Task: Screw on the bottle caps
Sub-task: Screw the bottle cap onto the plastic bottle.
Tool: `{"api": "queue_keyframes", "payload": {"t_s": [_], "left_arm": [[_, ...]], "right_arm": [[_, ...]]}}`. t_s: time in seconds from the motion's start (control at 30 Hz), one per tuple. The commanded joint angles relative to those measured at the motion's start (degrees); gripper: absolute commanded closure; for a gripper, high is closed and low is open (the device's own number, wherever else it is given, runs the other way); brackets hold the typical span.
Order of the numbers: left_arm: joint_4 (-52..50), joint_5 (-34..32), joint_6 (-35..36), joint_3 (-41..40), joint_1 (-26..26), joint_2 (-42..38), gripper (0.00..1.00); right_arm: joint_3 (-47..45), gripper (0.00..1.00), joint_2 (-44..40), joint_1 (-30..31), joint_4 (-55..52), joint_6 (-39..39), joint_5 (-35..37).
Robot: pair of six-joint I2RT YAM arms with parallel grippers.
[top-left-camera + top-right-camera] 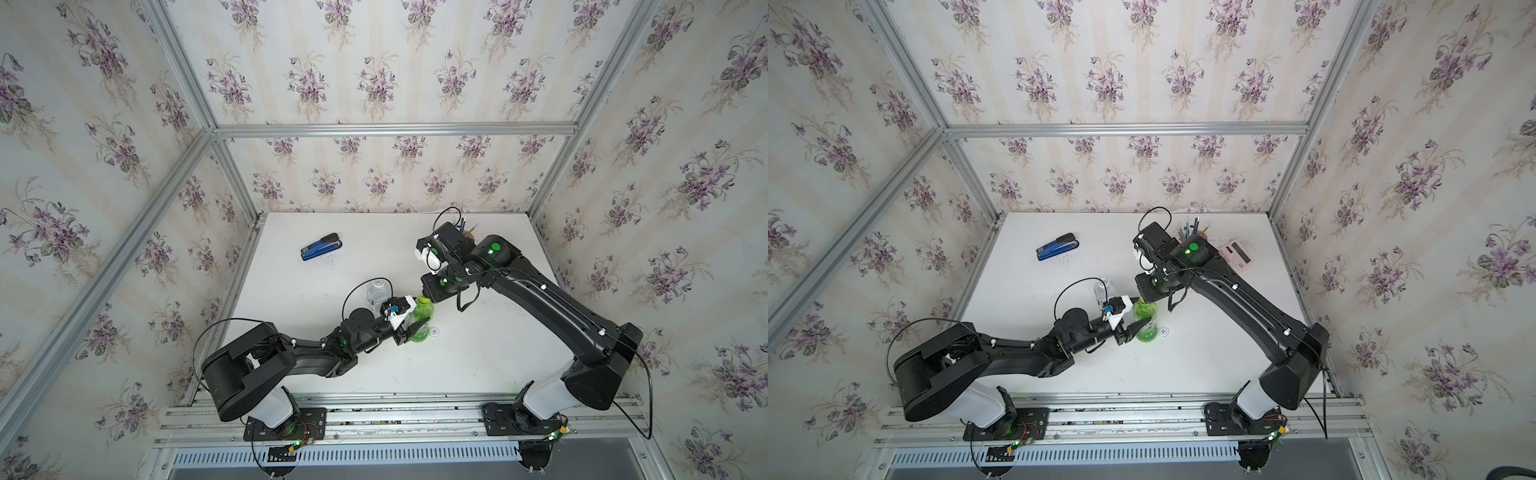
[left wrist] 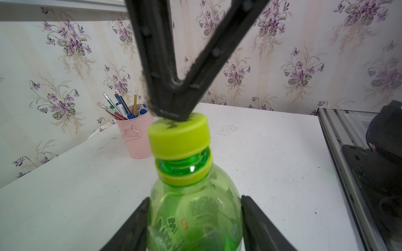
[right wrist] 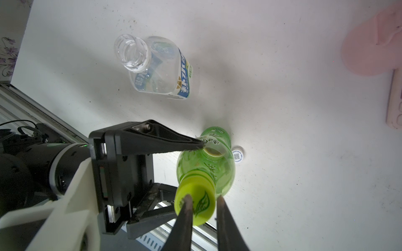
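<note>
On the white surface (image 1: pixel 478 365) the left gripper (image 2: pixel 194 204) clamps the upright green bottle (image 3: pixel 224 171) while the right gripper (image 2: pixel 174 116), tips slightly apart, rests atop the yellow-green cap (image 2: pixel 179 141) perched high on its neck: better to spread, grip its rim squarely and twist; clear bottle (image 3: pixel 156 69), pink pen cup (image 2: pixel 136 137) and white cap (image 3: pixel 237 155) seem to obstruct nothing

Left pincer (image 2: pixel 194 217) clamped, right pincer (image 2: pixel 174 115) slightly open, tips pointing downward.

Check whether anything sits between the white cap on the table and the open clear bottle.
Yes. The green bottle, clamped by the left gripper, stands upright between the white cap and the clear bottle. The right gripper, slightly open, rests its tips on the yellow-green cap.
</note>
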Motion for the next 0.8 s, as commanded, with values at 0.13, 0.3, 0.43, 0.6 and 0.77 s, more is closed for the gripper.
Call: {"api": "queue_keyframes", "payload": {"t_s": [0.13, 0.3, 0.43, 0.6, 0.77], "left_arm": [[-6.9, -0.2, -1.0, 0.1, 0.0, 0.6, 0.36], [-7.1, -0.2, -1.2, 0.2, 0.0, 0.6, 0.36], [-7.2, 0.0, -1.1, 0.3, 0.0, 0.6, 0.36], [-7.2, -0.2, -1.3, 0.3, 0.0, 0.6, 0.36], [-7.3, -0.7, -1.7, 0.5, 0.0, 0.8, 0.36]], "right_arm": [[-0.7, 0.79, -0.5, 0.7, -0.5, -0.4, -0.5], [-1.3, 0.79, -0.3, 0.7, -0.3, -0.5, -0.8], [-1.2, 0.79, 0.3, 1.2, -0.4, -0.5, -0.8], [-1.3, 0.79, 0.5, 1.5, -1.7, -0.5, 0.9], [-1.3, 0.79, -0.3, 2.4, -2.2, -0.6, 2.1]]}}
